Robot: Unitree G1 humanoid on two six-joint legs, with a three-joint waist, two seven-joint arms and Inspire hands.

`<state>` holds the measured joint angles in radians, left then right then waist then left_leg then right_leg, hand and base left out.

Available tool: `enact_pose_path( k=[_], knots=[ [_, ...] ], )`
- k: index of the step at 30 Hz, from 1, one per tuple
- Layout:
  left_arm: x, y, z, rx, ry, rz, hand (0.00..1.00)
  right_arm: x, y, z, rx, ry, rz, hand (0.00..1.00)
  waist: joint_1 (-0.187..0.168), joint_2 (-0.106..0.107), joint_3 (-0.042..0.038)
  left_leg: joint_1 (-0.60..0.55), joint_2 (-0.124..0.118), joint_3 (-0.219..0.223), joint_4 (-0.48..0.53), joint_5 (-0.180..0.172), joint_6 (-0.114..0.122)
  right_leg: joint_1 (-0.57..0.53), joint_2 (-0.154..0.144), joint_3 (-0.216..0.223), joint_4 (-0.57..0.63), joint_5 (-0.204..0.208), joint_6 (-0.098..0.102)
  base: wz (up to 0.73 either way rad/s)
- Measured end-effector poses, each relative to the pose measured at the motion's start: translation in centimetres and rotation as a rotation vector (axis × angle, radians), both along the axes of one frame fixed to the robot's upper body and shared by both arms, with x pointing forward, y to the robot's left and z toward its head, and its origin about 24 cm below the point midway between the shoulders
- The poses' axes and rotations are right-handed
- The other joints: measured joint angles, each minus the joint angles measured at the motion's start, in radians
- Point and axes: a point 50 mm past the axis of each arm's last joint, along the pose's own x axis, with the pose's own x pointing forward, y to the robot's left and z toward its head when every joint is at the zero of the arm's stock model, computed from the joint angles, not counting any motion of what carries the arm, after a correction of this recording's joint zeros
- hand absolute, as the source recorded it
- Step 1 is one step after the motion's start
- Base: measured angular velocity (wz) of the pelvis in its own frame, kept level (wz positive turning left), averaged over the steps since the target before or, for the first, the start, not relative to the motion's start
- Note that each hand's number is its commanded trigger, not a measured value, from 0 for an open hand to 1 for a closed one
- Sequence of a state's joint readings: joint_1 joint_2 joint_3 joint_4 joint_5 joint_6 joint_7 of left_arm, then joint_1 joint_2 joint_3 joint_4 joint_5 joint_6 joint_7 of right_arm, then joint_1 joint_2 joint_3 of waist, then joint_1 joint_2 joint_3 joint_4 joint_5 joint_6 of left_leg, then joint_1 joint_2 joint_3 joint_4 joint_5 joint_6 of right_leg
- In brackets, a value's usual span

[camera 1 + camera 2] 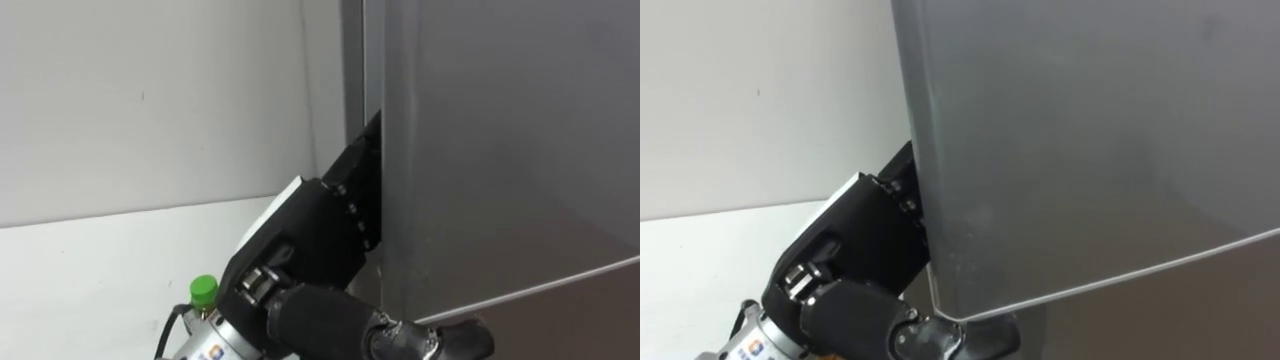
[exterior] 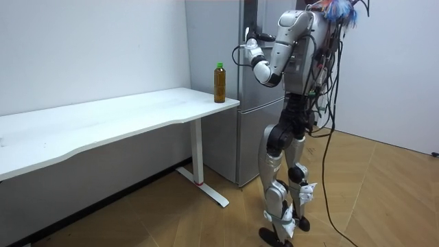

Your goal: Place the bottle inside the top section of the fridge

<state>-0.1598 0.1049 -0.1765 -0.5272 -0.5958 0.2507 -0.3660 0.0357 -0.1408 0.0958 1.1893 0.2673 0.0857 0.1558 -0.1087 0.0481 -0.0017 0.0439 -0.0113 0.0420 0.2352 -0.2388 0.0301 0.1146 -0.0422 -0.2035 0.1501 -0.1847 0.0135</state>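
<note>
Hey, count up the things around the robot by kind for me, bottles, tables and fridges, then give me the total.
bottle: 1
table: 1
fridge: 1
Total: 3

Fridge door [image 1: 500, 150]: cut off by the top and right edges. left hand [image 1: 320, 225]: front part hidden behind the door's left edge, grip unreadable. bottle [image 1: 204, 291], left of the door: body hidden behind forearm.
</note>
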Motion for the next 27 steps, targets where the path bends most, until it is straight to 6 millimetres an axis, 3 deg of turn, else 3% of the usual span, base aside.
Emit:
enact_pose_path(
  k=[8,16,27],
  knots=[
    [-0.1,-0.2,0.1,0.002,-0.007,-0.016,0.00,0.0,0.0,0.0,-0.001,0.000,0.000,0.00,-0.001,-0.004,-0.0009,0.001,-0.001,0.001,0.002,0.001,0.001,0.001,-0.001,0.000,0.000,0.000,0.002,0.00],
    [-0.8,-0.3,0.8,-0.002,-0.057,-0.046,0.00,0.2,0.1,0.1,0.022,-0.008,0.009,0.00,-0.024,-0.006,-0.0006,0.004,0.000,0.001,0.002,0.001,0.001,0.003,-0.001,0.001,0.000,0.000,0.002,0.00],
    [-1.4,-1.9,1.2,0.006,-0.096,-0.158,0.00,0.4,0.0,0.1,0.037,-0.008,0.013,0.00,-0.027,-0.012,0.0014,0.012,0.006,0.014,0.001,0.001,0.001,-0.010,-0.001,0.012,0.005,0.000,0.002,-0.03]
  ],
)
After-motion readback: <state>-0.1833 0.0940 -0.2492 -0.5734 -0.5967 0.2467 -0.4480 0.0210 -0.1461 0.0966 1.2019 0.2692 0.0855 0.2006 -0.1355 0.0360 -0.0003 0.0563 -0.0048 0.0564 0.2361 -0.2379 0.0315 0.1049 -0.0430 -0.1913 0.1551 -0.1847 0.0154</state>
